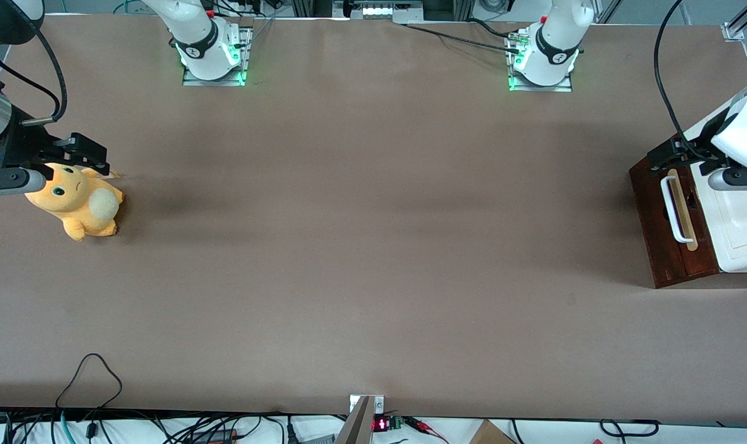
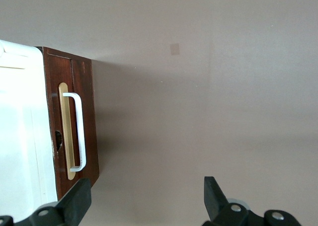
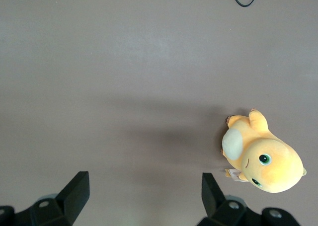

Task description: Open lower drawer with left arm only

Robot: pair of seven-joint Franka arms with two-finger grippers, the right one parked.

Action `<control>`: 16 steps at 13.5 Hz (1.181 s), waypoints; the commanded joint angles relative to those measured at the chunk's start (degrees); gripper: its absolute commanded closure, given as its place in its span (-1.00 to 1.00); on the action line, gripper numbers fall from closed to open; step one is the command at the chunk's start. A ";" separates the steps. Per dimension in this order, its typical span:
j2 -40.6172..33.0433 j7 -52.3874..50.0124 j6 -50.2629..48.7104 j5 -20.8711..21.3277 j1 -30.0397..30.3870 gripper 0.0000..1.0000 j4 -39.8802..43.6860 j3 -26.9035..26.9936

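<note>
At the working arm's end of the table stands a white-topped cabinet [image 1: 740, 216]. Its lower drawer [image 1: 657, 216] has a dark reddish-brown front and a white bar handle [image 1: 673, 209] on a pale wood strip. The drawer front [image 2: 87, 87] lies close against the cabinet body, and its handle [image 2: 79, 131] is untouched. My left arm's gripper [image 1: 672, 154] hovers above the end of the drawer front that is farther from the front camera. The gripper [image 2: 147, 198] is open, with only bare table showing between its fingers. One fingertip [image 2: 77, 198] overlaps the corner of the drawer front.
A yellow plush toy [image 1: 77, 203] lies toward the parked arm's end of the table. The two arm bases [image 1: 213, 55] [image 1: 543, 58] stand along the edge farthest from the front camera. Loose cables [image 1: 90, 376] lie at the near edge.
</note>
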 commanded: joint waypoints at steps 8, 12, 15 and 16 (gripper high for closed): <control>0.50 1.49 -3.56 -1.14 -0.12 -1.00 2.57 0.21; 0.58 2.80 -4.89 -1.31 -0.12 -1.00 2.48 0.21; 1.29 6.23 -4.72 -0.96 0.06 -1.00 2.57 0.29; 1.46 6.93 -4.46 -1.13 0.23 -1.00 2.57 0.38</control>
